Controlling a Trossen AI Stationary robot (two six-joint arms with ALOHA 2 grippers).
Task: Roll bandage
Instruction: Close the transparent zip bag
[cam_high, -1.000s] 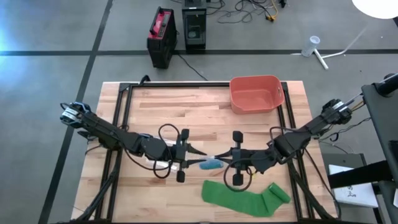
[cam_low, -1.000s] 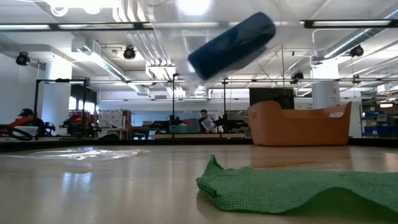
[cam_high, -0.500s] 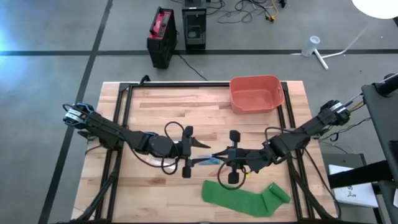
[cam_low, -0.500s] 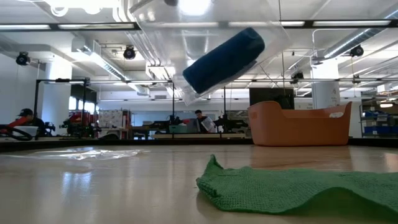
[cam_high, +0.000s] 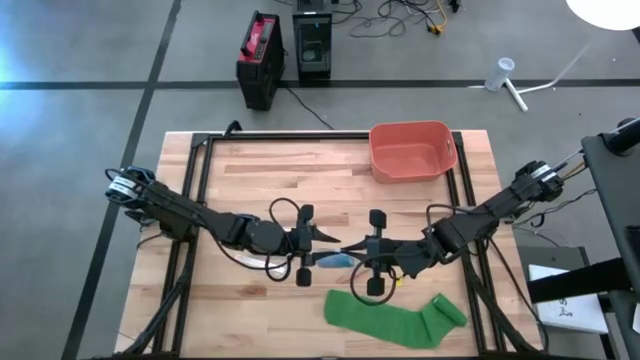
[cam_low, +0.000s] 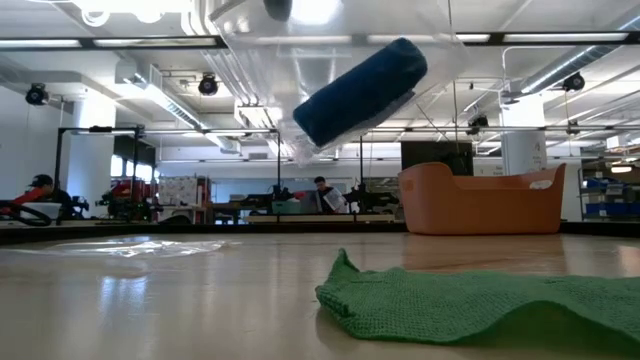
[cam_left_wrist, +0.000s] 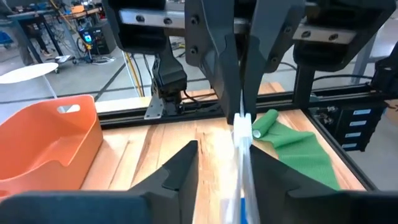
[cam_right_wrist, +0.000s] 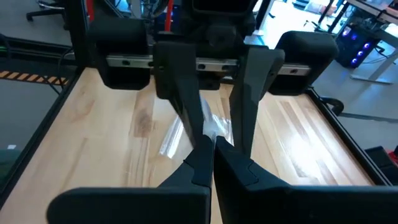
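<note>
Left gripper (cam_high: 322, 238): at the middle of the table, facing the right gripper head-on. In its own wrist view the two dark fingers (cam_left_wrist: 180, 171) stand apart, with the clear wrapper running up between them; whether they press on it I cannot tell.

Right gripper (cam_high: 350, 248): just beside the left one, tip to tip. In the right wrist view its fingers (cam_right_wrist: 202, 158) meet at the tips, closed on the edge of the clear wrapper (cam_right_wrist: 211, 127).

Bandage roll (cam_low: 360, 92): a dark blue roll inside the clear plastic wrapper, held up off the table between the two grippers and tilted, one end higher than the other (the low view shows it well above the tabletop). From above it shows as a small blue shape (cam_high: 337, 260) under the meeting fingertips.

Green cloth (cam_high: 392, 316): lies flat on the wood near the front edge, on the right arm's side, with one end rolled up; apart from both grippers. It fills the foreground of the low view (cam_low: 480, 305).

Orange bin (cam_high: 412, 150): at the back of the table, on the right side, well apart from the grippers.

Table (cam_high: 250, 170): light wooden planks in a black frame.

Room beyond: people sit at benches far behind the table in the low view (too small to tell more).
</note>
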